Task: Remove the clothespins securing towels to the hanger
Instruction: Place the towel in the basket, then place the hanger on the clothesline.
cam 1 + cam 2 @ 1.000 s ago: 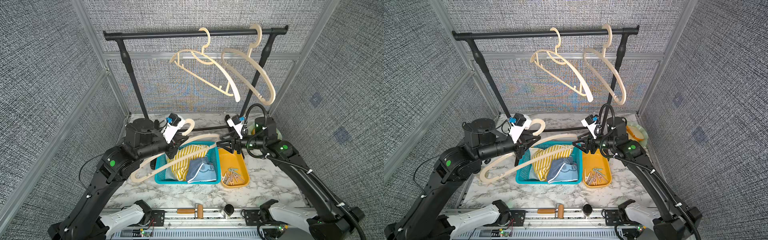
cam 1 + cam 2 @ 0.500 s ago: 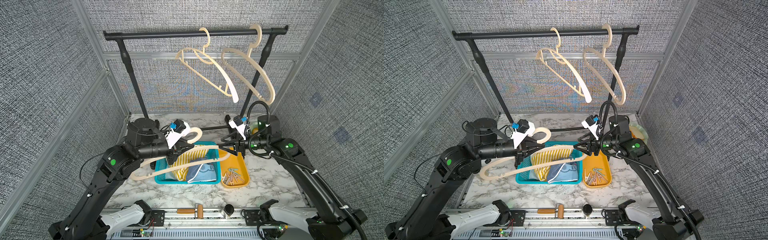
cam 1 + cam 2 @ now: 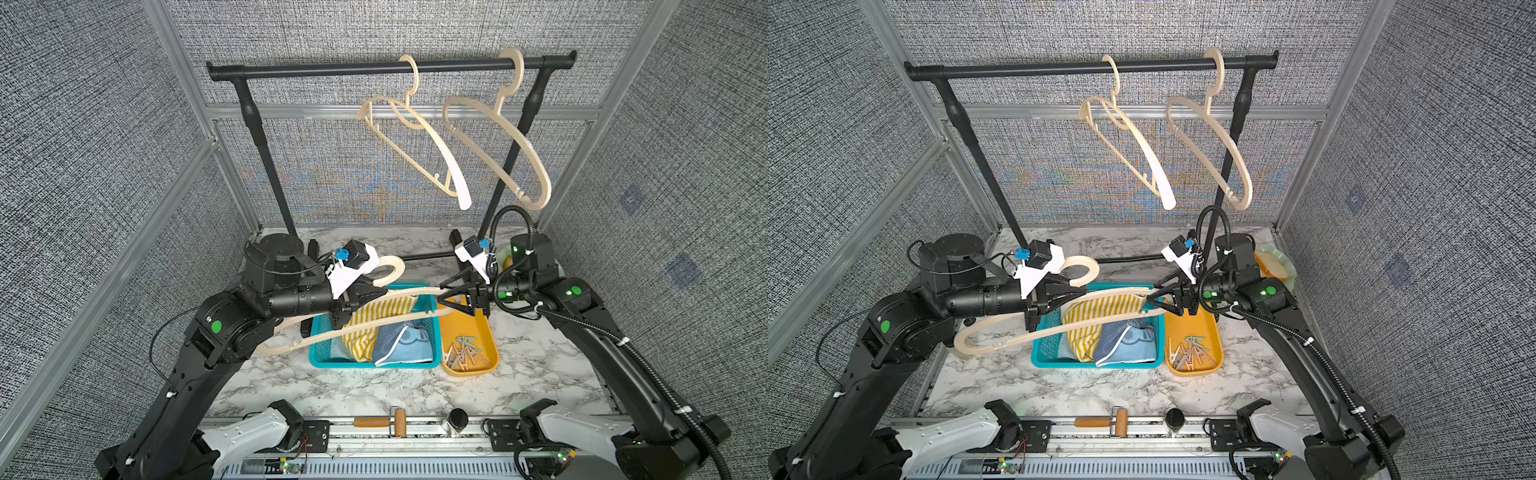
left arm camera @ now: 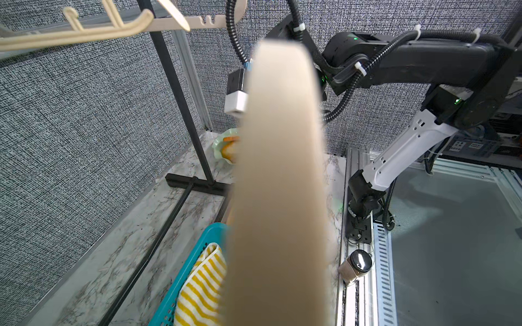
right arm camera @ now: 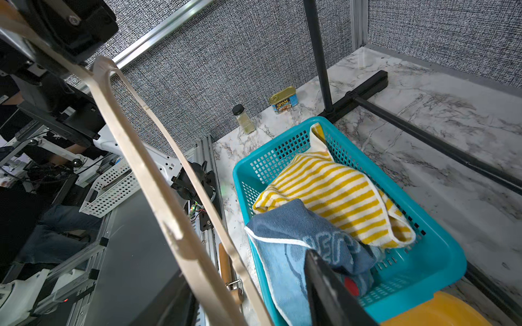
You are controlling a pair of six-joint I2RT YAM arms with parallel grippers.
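- Left gripper (image 3: 365, 296) clamped on hanger (image 3: 316, 338), above basket (image 3: 374, 365)
- Right gripper (image 3: 442, 294) jaws apart, around the hanger's tip over basket
- Towels (image 3: 365, 316) in basket; clothespins (image 3: 463, 353) in tray (image 3: 491, 338) just beside basket

A loose pile of small pale clothespins (image 3: 465, 353) lies in a yellow tray (image 3: 493, 345) on the marble tabletop (image 3: 374, 390). Just beside it, a teal basket (image 3: 374, 365) holds crumpled towels, one yellow-and-white striped (image 3: 374, 318) and one blue (image 3: 405, 343). A bare beige hanger (image 3: 395, 323) is held nearly flat above the basket.
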